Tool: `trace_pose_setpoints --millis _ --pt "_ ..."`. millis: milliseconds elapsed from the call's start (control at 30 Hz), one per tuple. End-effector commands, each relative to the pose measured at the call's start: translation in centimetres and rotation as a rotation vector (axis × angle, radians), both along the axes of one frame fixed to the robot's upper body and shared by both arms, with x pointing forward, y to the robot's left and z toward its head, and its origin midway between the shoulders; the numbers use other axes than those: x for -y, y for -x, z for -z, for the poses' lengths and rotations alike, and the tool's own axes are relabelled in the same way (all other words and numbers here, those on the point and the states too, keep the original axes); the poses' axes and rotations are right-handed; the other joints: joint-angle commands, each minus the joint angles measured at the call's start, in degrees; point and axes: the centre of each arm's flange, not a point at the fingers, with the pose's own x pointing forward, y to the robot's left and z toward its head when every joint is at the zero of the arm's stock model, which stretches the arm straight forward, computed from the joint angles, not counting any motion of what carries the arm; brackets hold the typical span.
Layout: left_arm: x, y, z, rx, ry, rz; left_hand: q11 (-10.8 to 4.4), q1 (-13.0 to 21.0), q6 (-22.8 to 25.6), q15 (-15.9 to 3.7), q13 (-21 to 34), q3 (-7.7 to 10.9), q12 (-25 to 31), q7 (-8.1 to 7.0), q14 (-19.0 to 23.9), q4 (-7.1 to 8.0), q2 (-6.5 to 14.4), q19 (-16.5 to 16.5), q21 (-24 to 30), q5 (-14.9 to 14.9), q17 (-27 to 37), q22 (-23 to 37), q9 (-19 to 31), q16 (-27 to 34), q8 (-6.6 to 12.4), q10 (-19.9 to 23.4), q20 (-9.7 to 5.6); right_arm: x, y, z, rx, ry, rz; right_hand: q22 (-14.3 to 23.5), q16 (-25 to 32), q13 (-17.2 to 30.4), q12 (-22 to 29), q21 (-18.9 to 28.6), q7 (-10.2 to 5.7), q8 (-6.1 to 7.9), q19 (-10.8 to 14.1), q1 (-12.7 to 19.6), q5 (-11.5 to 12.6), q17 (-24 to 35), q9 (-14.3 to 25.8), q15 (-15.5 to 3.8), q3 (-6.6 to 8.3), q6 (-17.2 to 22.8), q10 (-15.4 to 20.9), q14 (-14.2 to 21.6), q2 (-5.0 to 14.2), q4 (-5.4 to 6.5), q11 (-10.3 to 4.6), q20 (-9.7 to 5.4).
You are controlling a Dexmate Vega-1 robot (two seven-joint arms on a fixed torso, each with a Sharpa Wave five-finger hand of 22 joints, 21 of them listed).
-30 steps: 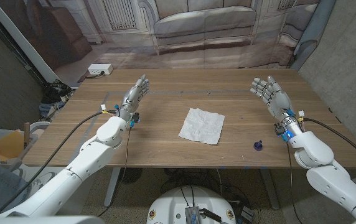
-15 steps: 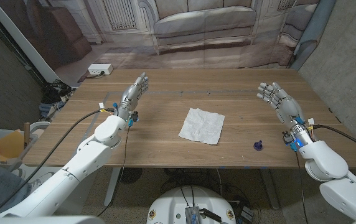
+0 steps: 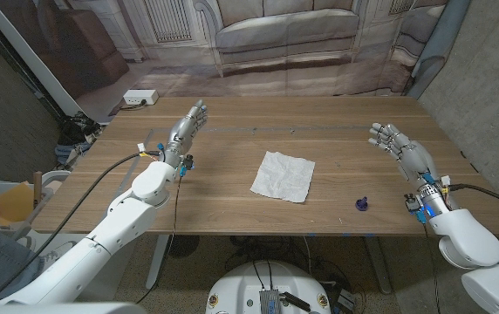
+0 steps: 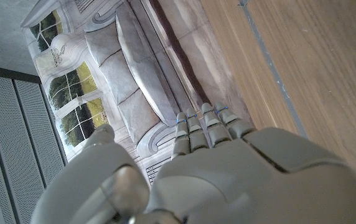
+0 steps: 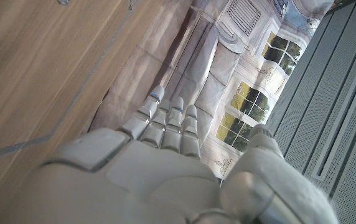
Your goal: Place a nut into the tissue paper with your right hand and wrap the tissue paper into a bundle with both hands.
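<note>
A white square of tissue paper (image 3: 283,176) lies spread on the middle of the wooden table (image 3: 232,205). A small blue nut (image 3: 362,205) sits near the front edge, to the right of the tissue. My right hand (image 3: 402,148) hovers open over the table's right side, behind and to the right of the nut, fingers apart and holding nothing; its palm side fills the right wrist view (image 5: 147,168). My left hand (image 3: 187,131) is open at the table's left, fingers stretched toward the far edge, well apart from the tissue, and shows in the left wrist view (image 4: 228,168).
A printed backdrop of a sofa hangs behind the table. A white power strip (image 3: 140,98) lies on the table's far left corner. A grey tape line (image 3: 232,129) runs along the table's far part. Cables trail from both wrists.
My right hand has drawn back toward the table's right edge and nearer the front, staying open. The left hand, tissue and nut have not moved.
</note>
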Motion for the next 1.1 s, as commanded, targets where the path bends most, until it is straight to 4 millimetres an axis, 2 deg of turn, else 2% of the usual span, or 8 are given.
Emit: trace_pose_setpoints --millis 33,367,500,533,667,800,900,1100 --pt "0.0 0.0 -0.3 0.016 0.01 -0.009 -0.25 0.1 0.48 -0.24 0.15 0.17 -0.07 -0.03 -0.02 -0.25 0.46 0.21 -0.22 -0.22 0.27 0.25 0.32 -0.06 -0.37 0.34 -0.43 0.8 1.8 0.8 0.014 0.049 0.12 0.14 0.38 0.23 0.29 -0.13 -0.15 0.1 0.7 1.01 0.13 0.16 0.26 -0.87 0.32 0.56 0.85 0.69 0.09 -0.6 -0.24 -2.88" --pt "0.2 -0.4 -0.7 0.016 0.012 -0.007 -0.19 0.22 0.14 -0.28 0.17 0.1 -0.43 -0.14 -0.19 -0.27 0.6 -0.26 -0.59 -0.29 0.28 0.26 0.33 -0.28 -0.73 0.0 -0.17 1.1 2.9 1.4 0.02 0.086 0.209 0.17 0.35 0.3 0.97 -0.36 -0.62 0.44 1.78 2.29 0.2 0.17 0.28 -1.15 0.74 2.44 3.6 2.14 0.06 -1.13 0.07 -2.86" --pt "0.2 -0.4 -1.0 0.016 0.011 -0.012 -0.29 0.25 0.15 -0.26 0.17 0.08 -0.52 -0.11 -0.27 -0.27 0.66 -0.39 -0.71 -0.32 0.28 0.26 0.34 -0.35 -0.8 -0.04 -0.12 1.1 3.4 1.6 0.02 0.11 0.245 0.18 0.25 0.31 0.92 -0.47 -1.47 0.41 1.92 2.6 0.2 0.17 0.32 -1.29 0.85 2.61 3.71 2.28 0.06 -1.24 -0.18 -2.91" --pt "0.2 -0.4 -1.0 0.017 0.011 -0.016 -0.27 0.25 0.16 -0.26 0.17 0.08 -0.55 -0.1 -0.28 -0.27 0.67 -0.4 -0.72 -0.32 0.28 0.26 0.34 -0.36 -0.81 -0.07 -0.13 1.1 3.6 1.7 0.021 0.117 0.253 0.19 0.14 0.31 0.78 -0.57 -2.19 0.49 1.97 2.85 0.2 0.17 0.38 -1.31 0.93 2.95 3.58 2.3 0.06 -1.31 -0.51 -2.89" --pt "0.2 -0.3 -1.2 0.014 -0.004 -0.033 -0.16 0.28 0.02 -0.32 0.18 0.05 -0.67 -0.14 -0.53 -0.26 0.75 -0.98 -1.02 -0.36 0.29 0.26 0.34 -0.5 -0.95 -0.19 -0.05 1.1 4.3 1.7 0.023 0.158 0.296 0.22 -0.07 0.34 0.7 -0.84 -2.94 0.73 2.07 3.46 0.2 0.17 0.56 -1.39 1.17 3.84 3.82 2.41 0.13 -1.45 -1.99 -2.91" --pt "0.1 -0.3 -1.2 0.013 -0.002 -0.034 -0.25 0.31 -0.05 -0.25 0.19 0.01 -0.84 0.01 -0.72 -0.24 0.87 -1.48 -1.3 -0.4 0.3 0.27 0.35 -0.61 -1.09 -0.36 0.07 1.2 4.8 1.9 0.014 0.187 0.323 0.22 -0.09 0.35 0.71 -0.94 -3.27 0.84 2.33 4.29 0.24 0.13 0.66 -1.54 1.52 4.28 4.12 2.79 0.29 -1.72 -2.57 -2.75" --pt "0.1 -0.3 -1.1 0.013 0.003 -0.028 -0.29 0.31 -0.11 -0.33 0.2 -0.01 -0.9 -0.03 -0.79 -0.23 0.91 -1.68 -1.42 -0.42 0.3 0.27 0.36 -0.65 -1.15 -0.4 0.08 1.1 5.0 2.1 0.01 0.197 0.329 0.24 -0.13 0.37 0.41 -1.14 -3.47 0.74 2.33 5.11 0.26 0.11 0.73 -1.44 1.86 4.25 3.64 3.14 0.45 -1.92 -3.37 -2.01" --pt "0.1 -0.4 -1.0 0.015 0.001 -0.017 -0.36 0.32 -0.06 -0.34 0.21 -0.05 -0.94 -0.12 -0.75 -0.21 0.98 -2.04 -1.62 -0.46 0.31 0.27 0.36 -0.65 -1.21 -0.34 0.21 0.6 5.6 2.5 0.009 0.25 0.371 0.25 -0.24 0.41 0.39 -1.44 -4.23 0.65 2.17 6.28 0.29 0.1 0.79 -1.21 2.37 4.28 3.89 3.35 0.71 -2.21 -3.87 -1.47"
